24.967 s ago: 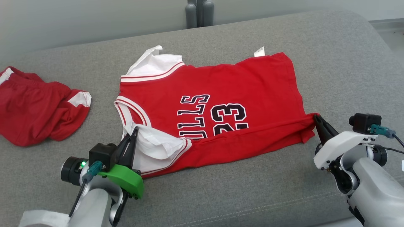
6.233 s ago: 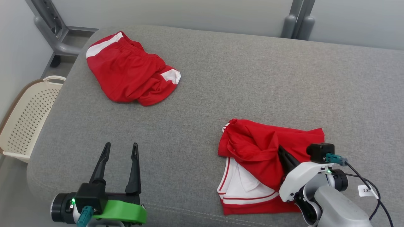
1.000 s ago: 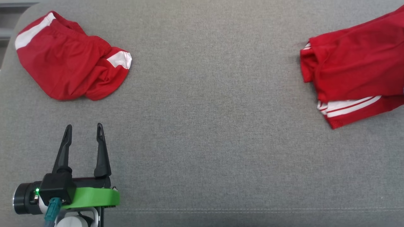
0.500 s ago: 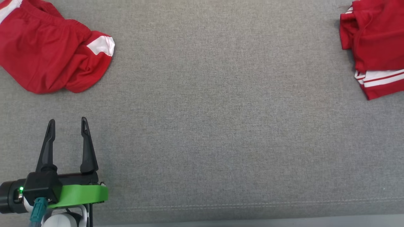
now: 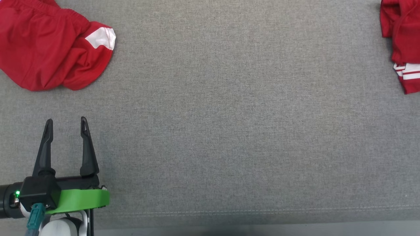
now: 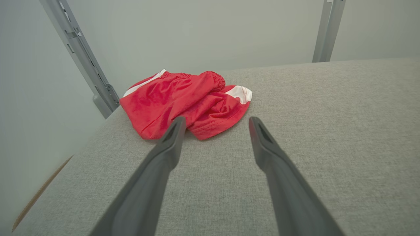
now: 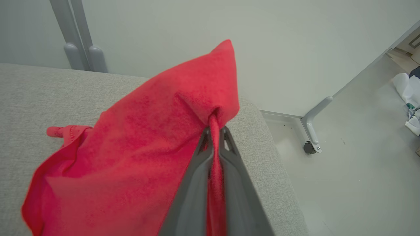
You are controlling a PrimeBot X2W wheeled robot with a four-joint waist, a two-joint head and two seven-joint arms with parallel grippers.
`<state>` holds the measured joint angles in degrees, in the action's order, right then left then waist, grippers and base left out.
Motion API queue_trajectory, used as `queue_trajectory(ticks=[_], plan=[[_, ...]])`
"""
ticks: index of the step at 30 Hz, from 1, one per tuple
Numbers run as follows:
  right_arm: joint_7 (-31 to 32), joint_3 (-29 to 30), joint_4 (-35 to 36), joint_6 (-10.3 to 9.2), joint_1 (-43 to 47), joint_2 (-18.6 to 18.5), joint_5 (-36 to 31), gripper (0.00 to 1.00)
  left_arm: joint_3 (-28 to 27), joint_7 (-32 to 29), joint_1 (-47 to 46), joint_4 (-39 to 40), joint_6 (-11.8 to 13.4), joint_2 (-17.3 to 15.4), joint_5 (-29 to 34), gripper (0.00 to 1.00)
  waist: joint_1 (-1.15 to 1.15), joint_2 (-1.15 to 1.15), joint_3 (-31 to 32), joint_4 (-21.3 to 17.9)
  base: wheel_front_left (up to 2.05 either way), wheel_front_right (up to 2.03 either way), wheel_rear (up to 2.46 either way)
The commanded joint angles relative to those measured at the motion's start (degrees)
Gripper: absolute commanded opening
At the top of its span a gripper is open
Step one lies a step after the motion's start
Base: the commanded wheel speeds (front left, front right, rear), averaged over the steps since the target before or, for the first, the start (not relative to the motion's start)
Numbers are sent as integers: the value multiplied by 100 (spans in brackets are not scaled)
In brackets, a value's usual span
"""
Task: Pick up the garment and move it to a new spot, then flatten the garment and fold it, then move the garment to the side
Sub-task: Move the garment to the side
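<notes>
My right gripper [image 7: 215, 132] is clamped on the folded jersey [image 5: 403, 39], now farther right of the shorts [image 5: 46, 49]. Side move looks nearly done. My left gripper [image 5: 66, 122] is wide, empty.

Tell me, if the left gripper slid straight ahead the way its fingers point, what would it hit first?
Probably the crumpled red shorts: they lie ahead of the open left gripper, with grey cushion between.

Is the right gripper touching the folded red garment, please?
Touching: the right wrist view shows the right gripper pinching the folded red garment between closed fingers.
</notes>
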<state>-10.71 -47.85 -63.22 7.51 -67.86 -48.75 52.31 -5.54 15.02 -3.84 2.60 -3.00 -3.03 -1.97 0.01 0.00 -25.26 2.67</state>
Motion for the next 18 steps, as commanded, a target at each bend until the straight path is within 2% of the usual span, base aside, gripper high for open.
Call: queue_trajectory(ticks=[1,2,10,18], plan=[[-74,-18,-68,-4,-87,-2,-30,30,-24,14,-83,11,-19,-16,48,100,-1,0,-19,16,0,0,0],[-114,-23,-113,-4,-114,-16,-64,98,-30,14,-89,8,-18,-15,47,100,-1,0,-28,23,0,0,0],[-342,-169,-414,-4,-333,47,-379,100,-15,14,-108,-31,37,-6,41,100,-1,0,11,36,0,0,0],[-453,66,-74,-3,-207,280,-270,100,31,14,-2,-116,66,4,-55,100,-1,0,364,-21,0,0,0]])
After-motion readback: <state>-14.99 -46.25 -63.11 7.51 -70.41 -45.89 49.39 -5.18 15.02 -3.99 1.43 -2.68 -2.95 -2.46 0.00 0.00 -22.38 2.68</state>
